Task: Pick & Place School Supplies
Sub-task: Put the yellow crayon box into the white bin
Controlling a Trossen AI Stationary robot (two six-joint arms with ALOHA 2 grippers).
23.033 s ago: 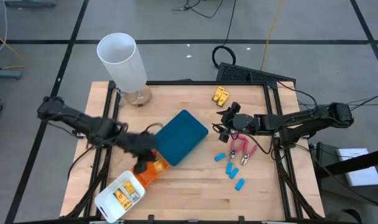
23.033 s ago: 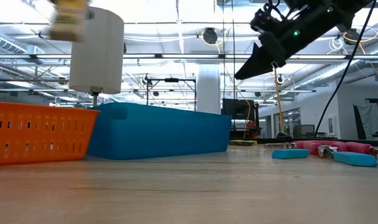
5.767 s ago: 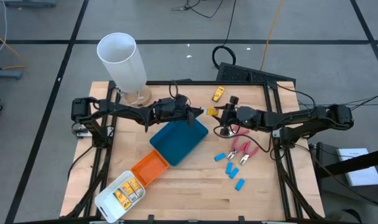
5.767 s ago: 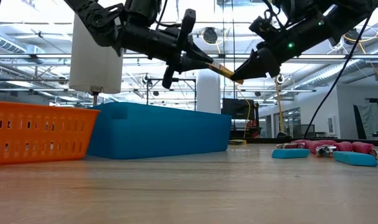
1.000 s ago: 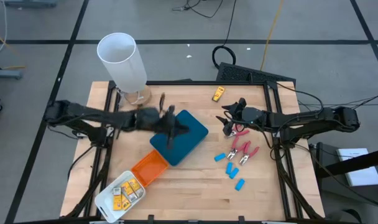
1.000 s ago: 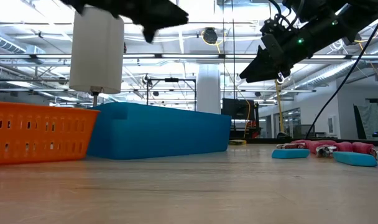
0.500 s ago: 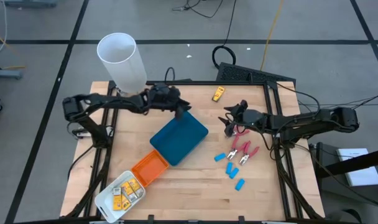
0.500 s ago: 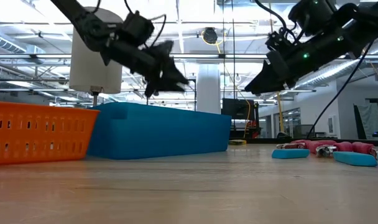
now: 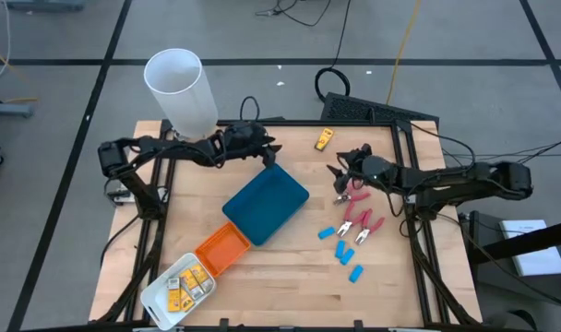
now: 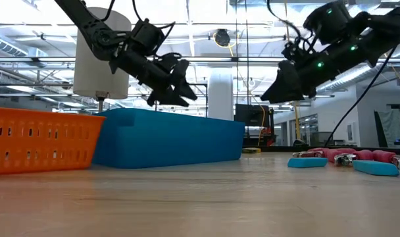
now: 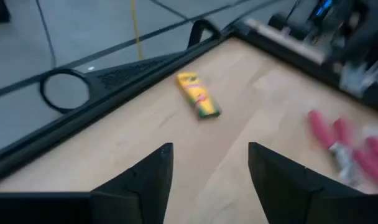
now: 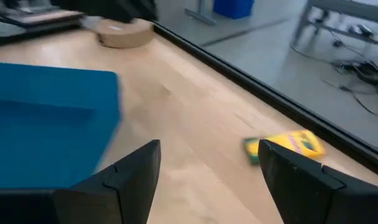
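Observation:
A yellow box [image 9: 325, 139] lies flat on the wood near the table's far edge; it also shows in both wrist views [image 11: 198, 102] [image 12: 287, 146]. Three pink-handled tools [image 9: 359, 221] and a few light-blue pieces [image 9: 341, 247] lie on the right half. Several yellow pieces sit in the white tray [image 9: 154, 297] at the near left. My left gripper [image 9: 269, 152] hangs open above the teal tray's far corner, pointing toward the yellow box. My right gripper [image 9: 339, 177] hangs open just beyond the pink tools, nothing between its fingers.
The teal tray [image 9: 267, 203] lies mid-table with the orange tray [image 9: 223, 249] at its near-left end. A tall white cylinder [image 9: 181, 92] stands at the far left corner. A black frame [image 9: 373, 112] runs along the far edge. Bare wood shows near the front edge.
My left gripper has swung from over the orange tray toward the table's far edge, come down and turned toward the yellow box, and its fingers have opened. My right gripper has sunk a little. The trays have kept their places, but a yellow box has left the far part of the table and the white tray holds more.

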